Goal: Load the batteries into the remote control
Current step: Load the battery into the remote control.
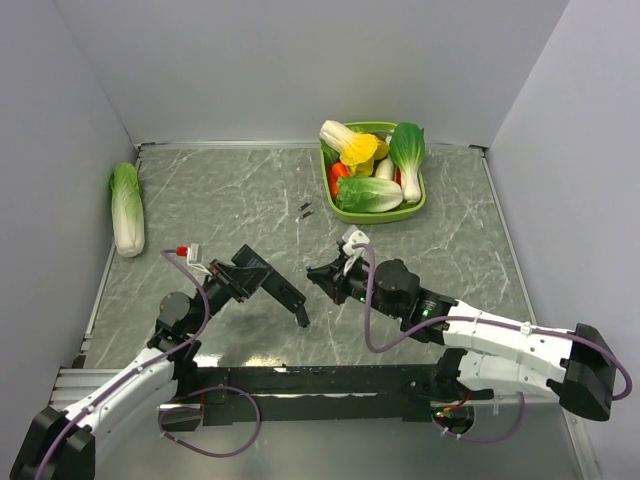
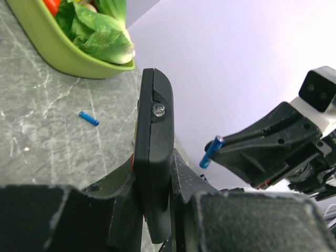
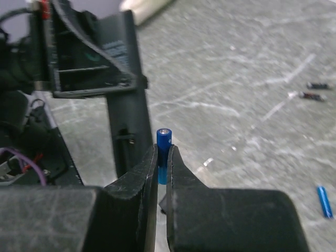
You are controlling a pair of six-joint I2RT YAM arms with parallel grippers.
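Observation:
My left gripper [image 1: 262,280] is shut on the slim black remote control [image 1: 290,300] and holds it above the table, edge-on in the left wrist view [image 2: 155,147]. My right gripper [image 1: 318,272] is shut on one bright-blue battery [image 3: 164,149], which sticks up between the fingertips close beside the remote [image 3: 126,105] and apart from it. That battery also shows in the left wrist view [image 2: 211,152]. The second blue battery [image 2: 88,118] lies loose on the table, also seen in the right wrist view [image 3: 324,201].
A green basket [image 1: 420,205] of toy vegetables stands at the back right. A napa cabbage [image 1: 127,208] lies by the left wall. Two tiny dark bits [image 1: 305,210] lie on the table left of the basket.

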